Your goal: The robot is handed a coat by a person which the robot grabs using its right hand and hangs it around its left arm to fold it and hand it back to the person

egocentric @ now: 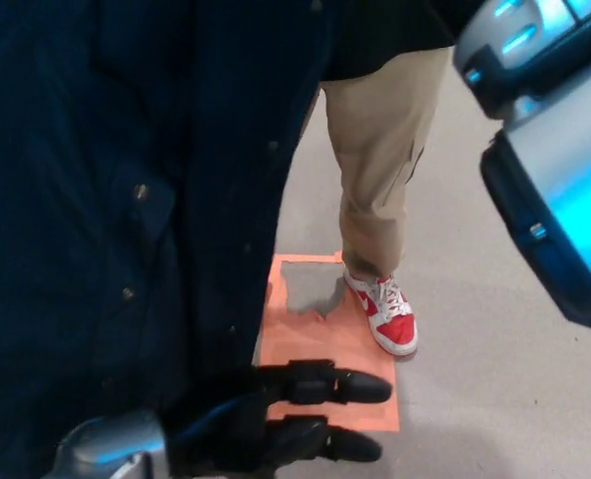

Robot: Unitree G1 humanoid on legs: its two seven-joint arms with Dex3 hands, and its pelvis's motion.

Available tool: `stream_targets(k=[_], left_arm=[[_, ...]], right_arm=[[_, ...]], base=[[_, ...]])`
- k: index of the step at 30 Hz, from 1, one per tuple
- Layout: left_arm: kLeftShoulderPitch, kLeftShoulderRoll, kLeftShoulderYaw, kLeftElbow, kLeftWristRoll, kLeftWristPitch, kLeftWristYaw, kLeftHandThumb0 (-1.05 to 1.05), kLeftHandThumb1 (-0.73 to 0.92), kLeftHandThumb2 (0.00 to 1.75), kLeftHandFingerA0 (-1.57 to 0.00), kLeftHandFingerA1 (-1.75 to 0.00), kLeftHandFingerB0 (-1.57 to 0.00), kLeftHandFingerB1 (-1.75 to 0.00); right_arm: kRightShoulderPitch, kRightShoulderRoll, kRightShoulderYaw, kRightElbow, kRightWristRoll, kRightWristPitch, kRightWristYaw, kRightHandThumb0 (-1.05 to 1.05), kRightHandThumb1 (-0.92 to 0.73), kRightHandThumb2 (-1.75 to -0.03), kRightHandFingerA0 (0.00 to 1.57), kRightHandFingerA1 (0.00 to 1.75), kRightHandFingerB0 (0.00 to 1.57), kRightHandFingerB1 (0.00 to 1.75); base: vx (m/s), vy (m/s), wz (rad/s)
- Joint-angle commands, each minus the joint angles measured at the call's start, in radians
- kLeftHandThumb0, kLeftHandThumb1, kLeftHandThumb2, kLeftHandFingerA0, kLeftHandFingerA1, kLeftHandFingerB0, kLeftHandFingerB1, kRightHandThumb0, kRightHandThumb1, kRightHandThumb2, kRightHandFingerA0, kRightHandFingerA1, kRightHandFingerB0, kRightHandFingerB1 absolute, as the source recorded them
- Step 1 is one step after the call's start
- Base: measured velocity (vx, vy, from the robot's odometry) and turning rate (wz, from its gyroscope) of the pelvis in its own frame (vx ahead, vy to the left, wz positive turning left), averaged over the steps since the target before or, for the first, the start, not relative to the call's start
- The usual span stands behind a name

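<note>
A dark navy coat (106,200) with metal snaps hangs down over the whole left half of the head view. My left hand (295,411) sticks out in front of it at the bottom. Its black fingers (340,385) point right, spread apart, with nothing in them. My silver left wrist (116,446) shows in front of the cloth. My right forearm (560,160), silver with blue lights, crosses the top right corner. The right hand itself is out of the picture. The coat's top and whatever holds it up are hidden.
A person stands close in front, with beige trousers (380,160) and a red and white sneaker (390,317). An orange square marker (315,349) lies on the grey floor (495,399) beneath my left hand.
</note>
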Motion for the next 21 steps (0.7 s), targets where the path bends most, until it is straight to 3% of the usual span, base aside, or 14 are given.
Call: stream_targets(k=[1, 3, 4, 7, 8, 9, 10, 11, 14, 15, 16, 17, 18, 21], left_arm=[[-0.102, -0.044, -0.008, 0.022, 0.039, 0.106, 0.101, -0.69, 0.79, 0.63, -0.3, -0.38, -0.24, -0.35], [-0.166, -0.073, 0.008, 0.058, 0.034, 0.119, 0.126, -0.66, 0.81, 0.64, -0.27, -0.37, -0.24, -0.34], [-0.2, -0.088, 0.013, 0.084, 0.047, 0.113, 0.15, -0.67, 0.81, 0.64, -0.24, -0.37, -0.22, -0.33], [-0.261, -0.136, 0.039, 0.136, 0.078, 0.113, 0.254, -0.62, 0.78, 0.63, -0.27, -0.37, -0.25, -0.34], [-0.333, -0.148, 0.031, 0.224, 0.131, 0.042, 0.295, -0.67, 0.81, 0.63, -0.29, -0.35, -0.22, -0.32], [-0.393, -0.166, 0.04, 0.302, 0.145, 0.017, 0.325, -0.68, 0.79, 0.63, -0.27, -0.34, -0.23, -0.32], [-0.428, -0.185, 0.058, 0.349, 0.139, 0.02, 0.353, -0.7, 0.76, 0.63, -0.3, -0.34, -0.26, -0.32], [-0.462, -0.204, 0.077, 0.394, 0.134, 0.021, 0.385, -0.7, 0.76, 0.63, -0.3, -0.34, -0.26, -0.32], [-0.551, -0.227, 0.108, 0.506, 0.139, -0.05, 0.419, -0.61, 0.84, 0.65, -0.26, -0.33, -0.23, -0.32], [-0.59, -0.227, 0.106, 0.55, 0.159, -0.092, 0.437, -0.56, 0.89, 0.67, -0.23, -0.32, -0.22, -0.31], [-0.646, -0.213, 0.046, 0.605, 0.292, -0.207, 0.589, -0.56, 0.84, 0.69, -0.43, -0.38, -0.35, -0.35], [-0.681, -0.187, -0.029, 0.637, 0.431, -0.288, 0.742, -0.47, 0.82, 0.65, -0.54, -0.38, -0.47, -0.37], [-0.701, -0.158, -0.106, 0.651, 0.554, -0.338, 0.876, -0.47, 0.82, 0.65, -0.54, -0.38, -0.47, -0.37], [-0.714, -0.155, -0.11, 0.669, 0.55, -0.349, 0.887, -0.47, 0.82, 0.65, -0.54, -0.38, -0.47, -0.37]], right_arm=[[-0.047, 0.048, -0.051, -0.034, 0.044, -0.034, 0.059, -0.39, -0.84, -0.64, 1.0, 1.02, 0.91, 0.62], [-0.05, 0.061, -0.064, -0.049, 0.049, -0.052, 0.083, -0.37, -0.82, -0.64, 1.01, 0.92, 0.87, 0.59], [-0.044, 0.072, -0.071, -0.06, 0.051, -0.065, 0.081, -0.38, -0.8, -0.64, 0.97, 1.14, 0.87, 0.65], [-0.038, 0.091, -0.086, -0.081, 0.056, -0.075, 0.098, -0.37, -0.84, -0.65, 0.9, 1.27, 0.87, 0.72], [-0.036, 0.101, -0.081, -0.097, 0.052, -0.075, 0.101, -0.3, -0.64, -1.06, 0.95, 1.01, 0.81, 0.8], [-0.035, 0.107, -0.072, -0.109, 0.041, -0.075, 0.099, -0.35, -0.79, -0.64, 0.96, 0.89, 0.86, 0.63], [-0.034, 0.113, -0.075, -0.117, 0.046, -0.07, 0.112, -0.33, -0.73, -0.62, 1.02, 0.69, 0.91, 0.62], [-0.034, 0.119, -0.084, -0.126, 0.059, -0.063, 0.133, -0.33, -0.73, -0.62, 1.02, 0.69, 0.91, 0.62], [-0.024, 0.136, -0.1, -0.16, 0.079, -0.052, 0.148, -0.35, -0.79, -0.63, 1.04, 0.9, 0.94, 0.66], [-0.026, 0.137, -0.085, -0.17, 0.056, -0.034, 0.14, -0.38, -0.84, -0.65, 1.0, 1.29, 0.93, 0.84], [-0.022, 0.14, -0.07, -0.181, 0.039, -0.043, 0.13, -0.37, -0.71, -1.06, 1.01, 1.16, 0.81, 0.82], [-0.019, 0.143, -0.06, -0.191, 0.027, -0.048, 0.124, -0.36, -0.89, -0.66, 0.9, 1.23, 0.83, 0.79], [-0.017, 0.144, -0.054, -0.199, 0.019, -0.051, 0.119, -0.36, -0.89, -0.66, 0.9, 1.23, 0.83, 0.79], [-0.023, 0.145, -0.053, -0.196, 0.019, -0.05, 0.119, -0.36, -0.89, -0.66, 0.9, 1.23, 0.83, 0.79]], base=[[0.0, 0.0, 0.0], [0.0, 0.0, 0.0], [0.0, 0.0, 0.0], [0.0, 0.0, 0.0], [0.0, 0.0, 0.0], [0.0, 0.0, 0.0], [0.0, 0.0, 0.0], [0.0, 0.0, 0.0], [0.0, 0.0, 0.0], [0.0, 0.0, 0.0], [0.0, 0.0, 0.0], [0.0, 0.0, 0.0], [0.0, 0.0, 0.0], [0.0, 0.0, 0.0]])
